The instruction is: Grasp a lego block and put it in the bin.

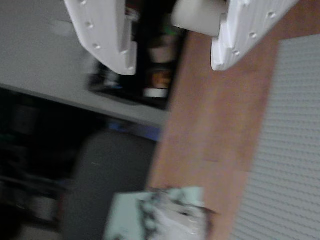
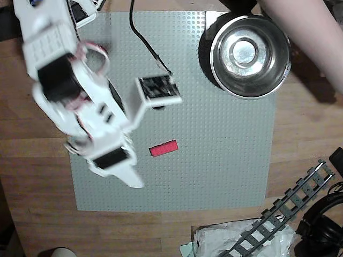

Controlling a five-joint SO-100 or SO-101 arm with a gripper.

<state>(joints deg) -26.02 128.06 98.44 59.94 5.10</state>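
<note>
The end effector (image 1: 175,60) is released and holds nothing; in the wrist view its 2 white fingers (image 1: 107,35) stand apart. In the overhead view the red block (image 2: 163,148) lies flat on the grey baseplate (image 2: 225,160), just beside the arm (image 2: 80,101), and well apart from the bowl (image 2: 249,53). The wrist view is blurred and does not show the block. A risk, I think: if it comes down badly aligned, a finger pushes the block away.

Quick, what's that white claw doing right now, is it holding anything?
Gripper: open and empty; its white fingers stand apart, and the small red studded brick lies loose on the grey baseplate.
</note>
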